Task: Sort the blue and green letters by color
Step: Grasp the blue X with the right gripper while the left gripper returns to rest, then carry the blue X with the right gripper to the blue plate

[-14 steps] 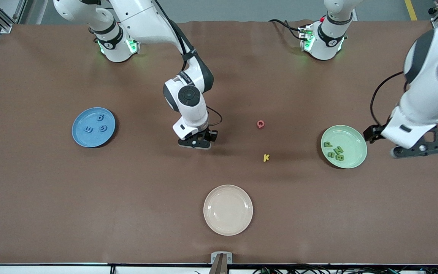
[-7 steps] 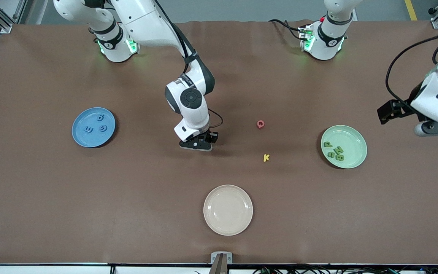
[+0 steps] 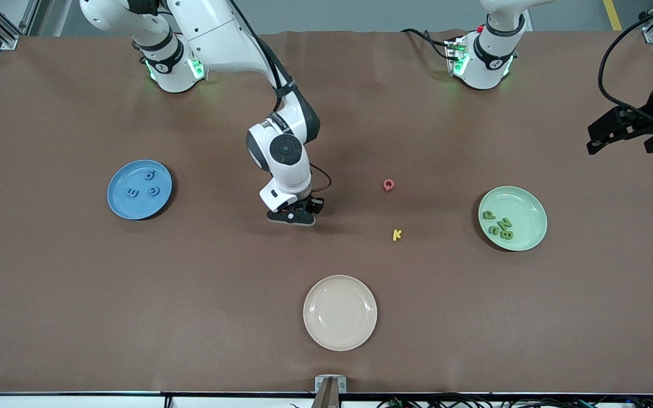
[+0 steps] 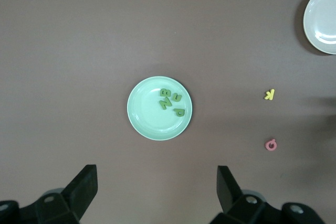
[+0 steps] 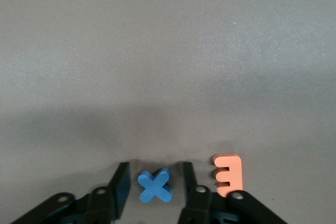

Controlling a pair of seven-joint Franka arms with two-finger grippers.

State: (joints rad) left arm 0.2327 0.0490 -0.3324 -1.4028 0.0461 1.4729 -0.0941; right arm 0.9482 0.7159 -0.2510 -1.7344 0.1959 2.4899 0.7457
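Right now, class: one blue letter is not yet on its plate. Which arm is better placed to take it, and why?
The right. The right gripper is down at the table, fingers either side of the blue x. The left gripper hangs open, high over the green plate.

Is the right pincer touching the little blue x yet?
Apart. In the right wrist view the right pincer has a finger on each side of the blue x, with a thin strip of table showing on both sides.
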